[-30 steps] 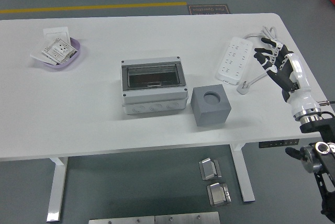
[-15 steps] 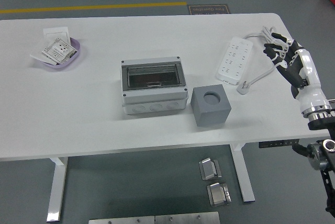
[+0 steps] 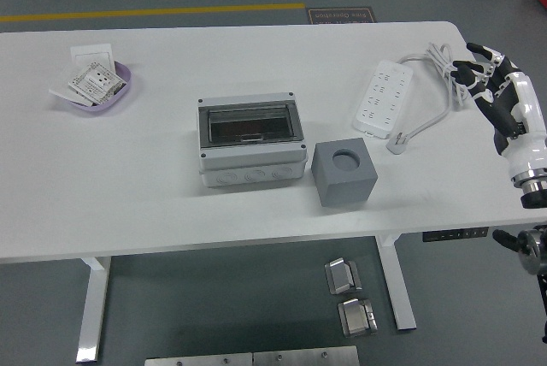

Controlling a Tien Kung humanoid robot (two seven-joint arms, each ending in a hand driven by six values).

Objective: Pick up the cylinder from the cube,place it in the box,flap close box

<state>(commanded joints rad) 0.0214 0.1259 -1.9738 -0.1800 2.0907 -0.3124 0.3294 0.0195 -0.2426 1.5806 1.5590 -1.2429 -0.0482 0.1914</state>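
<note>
Cube (image 3: 344,174), matte grey, round-holed, beside box (image 3: 251,141)

right hand (image 3: 500,92): raised at the right edge, fingers (image 3: 475,68) spread and relaxed, holding nothing | right forearm: runs down toward lower right corner | left arm: out of view

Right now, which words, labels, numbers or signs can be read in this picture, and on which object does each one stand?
None can be read with certainty.
Dark floor sign beyond the white table: print upside down, too blurred.
White cards in the purple bowl: print too small.
White power strip: no legible marking.
Grey junction box with clear lid: no visible label.
Grey cube with round hole: no visible label.
</note>
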